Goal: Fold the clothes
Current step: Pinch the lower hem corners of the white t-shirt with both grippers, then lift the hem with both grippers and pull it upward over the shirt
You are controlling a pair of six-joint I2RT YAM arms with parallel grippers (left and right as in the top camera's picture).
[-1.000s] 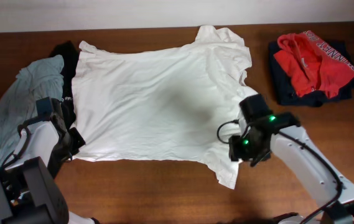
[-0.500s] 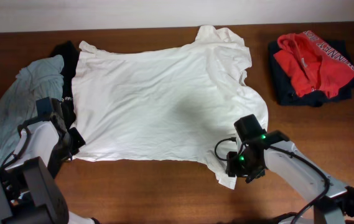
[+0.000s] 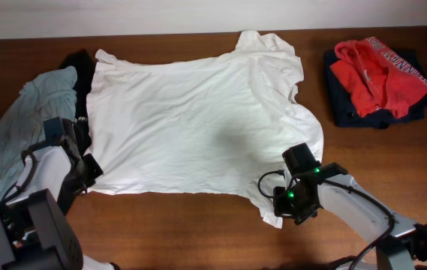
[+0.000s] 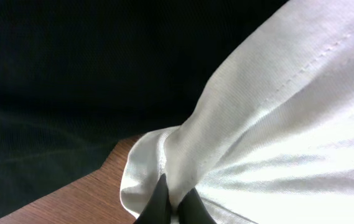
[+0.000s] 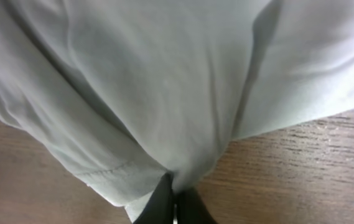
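White T-shirt (image 3: 198, 127): spread out flat across the middle of the table (image 3: 183, 232), hem at the left end and sleeves at the right, with some wrinkles around the sleeves.
Left gripper (image 4: 173, 210): fingers pinched together on a fold of the T-shirt's near left hem corner; dark cloth lies just behind it and bare wood shows below.
Right gripper (image 5: 175, 210): clamped on a bunch of white cloth at the T-shirt's near sleeve, low over the wood by the front edge.
Blue-grey shirt (image 3: 25, 127): crumpled in a heap at the table's left end, beside the left arm.
Black top (image 3: 82, 71): tucked partly under the T-shirt's left edge, showing between it and the blue-grey shirt.
Red hooded top (image 3: 378, 71): lying on a dark navy garment (image 3: 344, 109) at the far right, well apart from the T-shirt.
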